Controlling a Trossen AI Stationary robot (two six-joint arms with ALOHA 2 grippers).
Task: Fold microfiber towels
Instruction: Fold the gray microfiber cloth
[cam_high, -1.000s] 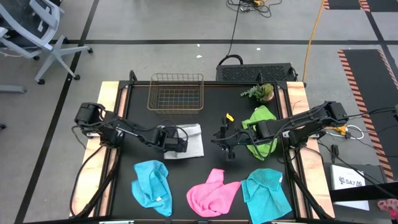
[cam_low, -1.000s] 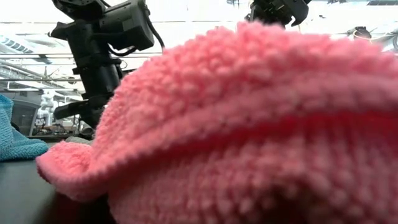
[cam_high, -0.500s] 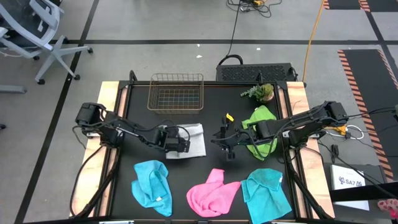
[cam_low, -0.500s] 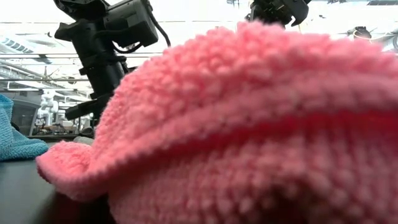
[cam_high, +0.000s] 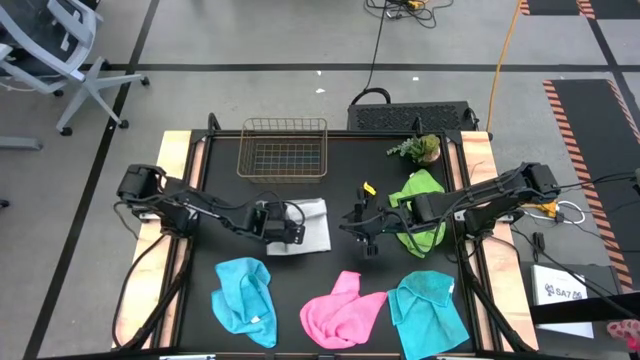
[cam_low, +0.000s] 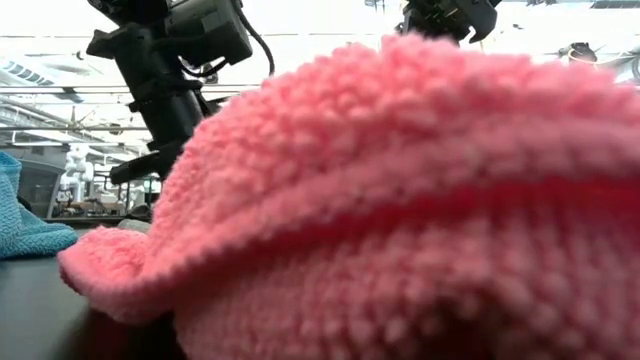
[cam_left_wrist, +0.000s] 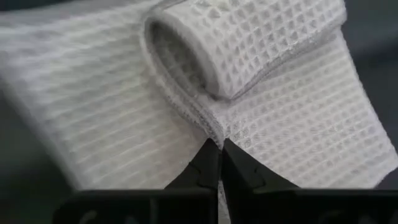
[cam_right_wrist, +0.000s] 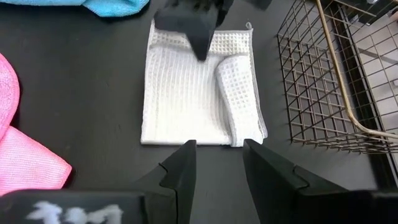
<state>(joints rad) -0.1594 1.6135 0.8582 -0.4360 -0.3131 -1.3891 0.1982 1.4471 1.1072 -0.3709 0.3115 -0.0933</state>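
Cloth, wire and matt table

The white-grey towel (cam_left_wrist: 298, 118) has a waffle weave; the pink towel (cam_low: 400, 200) is fluffy; the wire basket (cam_right_wrist: 329, 81) is coppery metal; the table (cam_right_wrist: 81, 87) is matt black.

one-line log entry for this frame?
phase: fold white-grey towel | left gripper: shut, pinching its edge | right gripper: open, empty, mid-table | pink towel, green towel: untouched

Bare worktop (cam_high: 345, 170) lies open right of the wire basket (cam_high: 283, 148). Nearer than the basket, the white-grey towel (cam_high: 312, 226) and left pincer (cam_high: 297, 232) block passage; the right pincer (cam_high: 358, 228) stands beyond.
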